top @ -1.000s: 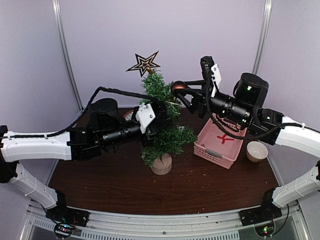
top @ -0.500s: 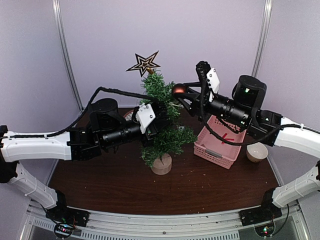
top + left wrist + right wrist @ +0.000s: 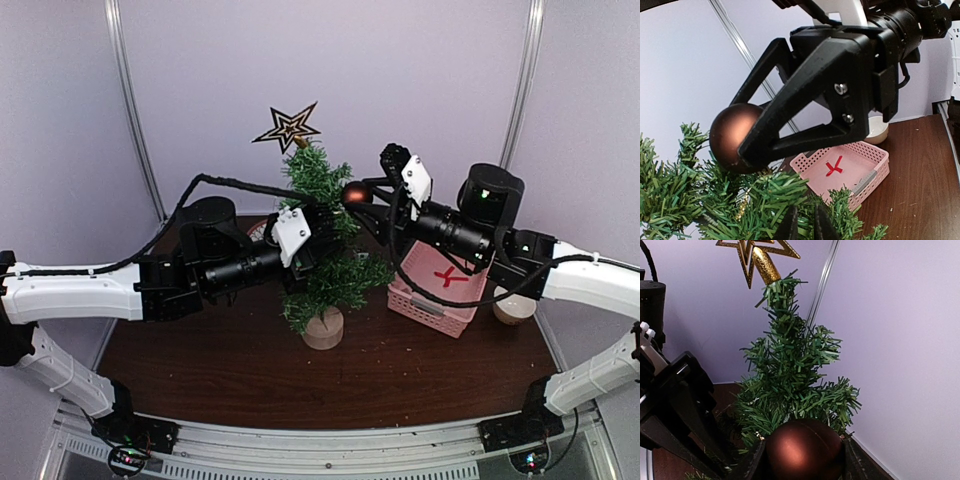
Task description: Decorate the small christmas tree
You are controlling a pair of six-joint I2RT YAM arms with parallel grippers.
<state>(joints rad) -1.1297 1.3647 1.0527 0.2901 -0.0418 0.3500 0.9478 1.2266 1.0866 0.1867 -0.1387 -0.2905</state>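
Small christmas tree [image 3: 322, 262] stood upright on its round wood base approx. mid-table [image 3: 230, 375], about halfway btwn the L and R edges. A gold-and-black star topper [image 3: 288, 127] sat on the tip.

L gripper [image 3: 805, 227] reached in from the L side at the tree's mid height. Its fingers were nearly together and buried in the needles, closed down on the tree there. The pinch point itself was hidden by branches.

R gripper [image 3: 353, 197] came in from the R side, high up, jaws partly apart and clamped on a matte brown ball ornament [image 3: 802, 449]. One finger sat on each side of the ball. The ball was just beside the upper branches on the tree's R side, below the star. Touching the needles or not: can't tell.

A pink mesh basket [image 3: 437, 292] w/ a red X in its floor sat toward the R edge. A small pale cup [image 3: 516, 306] stood just beside it, nearer that edge.
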